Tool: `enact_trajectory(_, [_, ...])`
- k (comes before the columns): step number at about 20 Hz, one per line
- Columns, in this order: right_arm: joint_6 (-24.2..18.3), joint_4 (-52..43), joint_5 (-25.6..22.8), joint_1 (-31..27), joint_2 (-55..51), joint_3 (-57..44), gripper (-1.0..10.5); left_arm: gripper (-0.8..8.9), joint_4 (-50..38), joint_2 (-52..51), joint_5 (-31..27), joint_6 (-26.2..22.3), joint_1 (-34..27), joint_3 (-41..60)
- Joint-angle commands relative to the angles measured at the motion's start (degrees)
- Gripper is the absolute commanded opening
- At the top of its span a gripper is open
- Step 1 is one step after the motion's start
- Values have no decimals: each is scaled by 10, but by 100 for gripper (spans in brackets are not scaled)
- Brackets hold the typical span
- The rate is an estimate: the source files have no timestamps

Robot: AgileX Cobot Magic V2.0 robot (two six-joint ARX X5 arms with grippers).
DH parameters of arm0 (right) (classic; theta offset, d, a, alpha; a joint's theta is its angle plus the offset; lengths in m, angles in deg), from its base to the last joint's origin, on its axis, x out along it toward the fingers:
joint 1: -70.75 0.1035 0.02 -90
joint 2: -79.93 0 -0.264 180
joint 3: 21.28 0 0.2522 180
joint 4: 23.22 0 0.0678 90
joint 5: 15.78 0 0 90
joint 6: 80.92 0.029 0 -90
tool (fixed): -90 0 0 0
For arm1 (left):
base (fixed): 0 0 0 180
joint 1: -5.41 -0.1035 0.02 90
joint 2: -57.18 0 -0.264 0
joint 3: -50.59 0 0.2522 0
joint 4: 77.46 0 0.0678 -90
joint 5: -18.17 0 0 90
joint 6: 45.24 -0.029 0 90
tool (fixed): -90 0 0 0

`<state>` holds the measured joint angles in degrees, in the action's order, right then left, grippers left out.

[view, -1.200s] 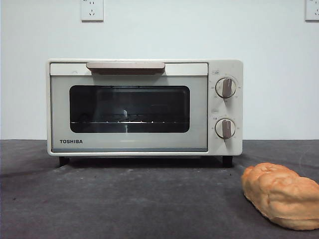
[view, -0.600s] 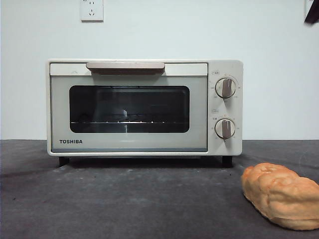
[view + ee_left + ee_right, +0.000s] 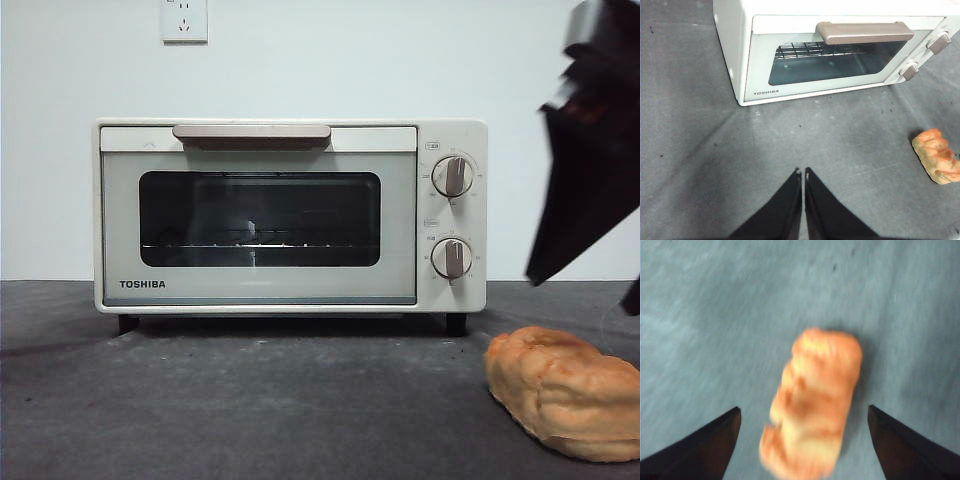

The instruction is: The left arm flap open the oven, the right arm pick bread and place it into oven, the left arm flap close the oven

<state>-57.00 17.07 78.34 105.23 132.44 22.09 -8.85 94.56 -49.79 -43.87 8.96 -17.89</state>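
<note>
Grey, faintly speckled cloth covers the table, matte and slightly streaked. On it stands the oven, a cream-white box with rounded corners, its door shut: a dark glass window shows the thin wire rack inside, a smooth beige bar handle runs along the door's top, and two round knobs sit one above the other beside the door. Short black feet carry it. Black and angular, the right gripper hangs above the bread, jaws spread wide to either side of it, apart from it. Near the oven's knob end the bread lies on the cloth, lumpy, oblong, golden-orange, paler underneath. Over bare cloth before the oven, the left gripper has its tapered jaws pressed together.
</note>
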Motion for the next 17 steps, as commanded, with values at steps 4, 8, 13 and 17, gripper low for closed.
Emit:
enact_trajectory(4, [17,-59,-47,33,99,4,415,16,-3,2,2,-7,2,-13])
enact_trajectory(8, [18,-93,-57,44,150,4,415,16,-4,2,2,-7,3,-13])
enact_trajectory(13, [24,-100,-58,47,167,4,240,16,-4,2,2,-7,3,-13])
enact_trajectory(17, [24,-100,-57,47,166,4,172,16,-4,2,2,-6,3,-13])
